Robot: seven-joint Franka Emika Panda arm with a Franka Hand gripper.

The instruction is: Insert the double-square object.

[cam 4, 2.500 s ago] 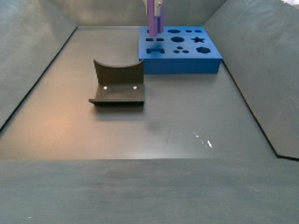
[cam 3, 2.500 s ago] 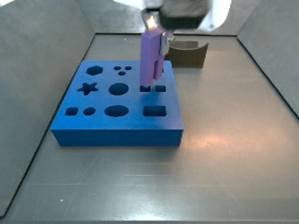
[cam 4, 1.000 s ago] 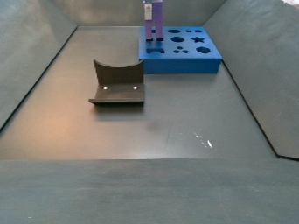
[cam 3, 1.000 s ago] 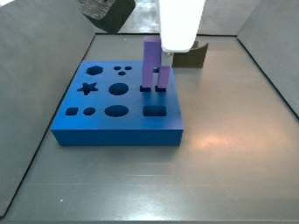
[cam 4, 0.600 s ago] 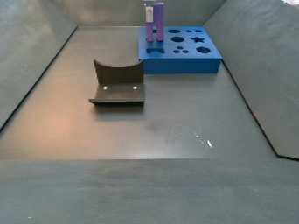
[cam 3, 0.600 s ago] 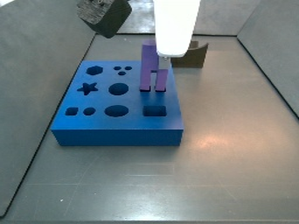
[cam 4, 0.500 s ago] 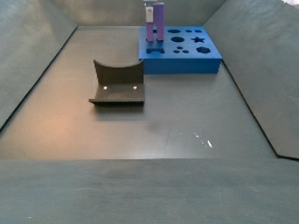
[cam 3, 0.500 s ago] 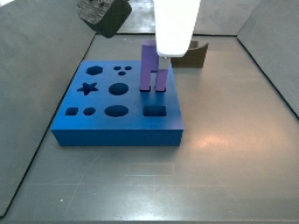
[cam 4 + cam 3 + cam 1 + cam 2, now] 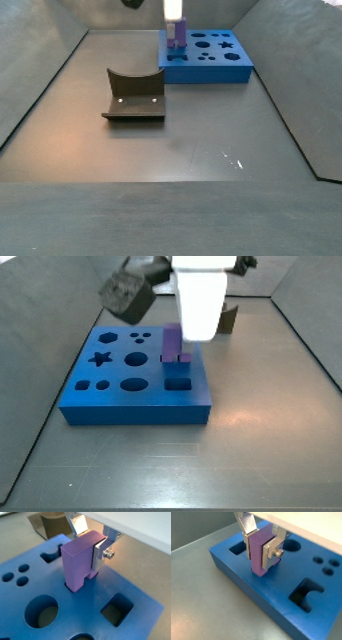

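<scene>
Here your end effector (image 9: 88, 543) is clamped on the double-square object (image 9: 81, 559), keeping it upright so it enters its hole in the blue block (image 9: 143, 619).

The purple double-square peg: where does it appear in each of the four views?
Wrist view: the purple double-square peg is central, between the claw fingers.
Wrist view: central.
Side view: upper middle, partly behind the white arm.
Side view: top centre.
Shared landmark: the blue block with shaped holes it enters.

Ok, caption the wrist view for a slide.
Gripper holds the purple double-square peg upright, partly seated in the blue block.
</scene>
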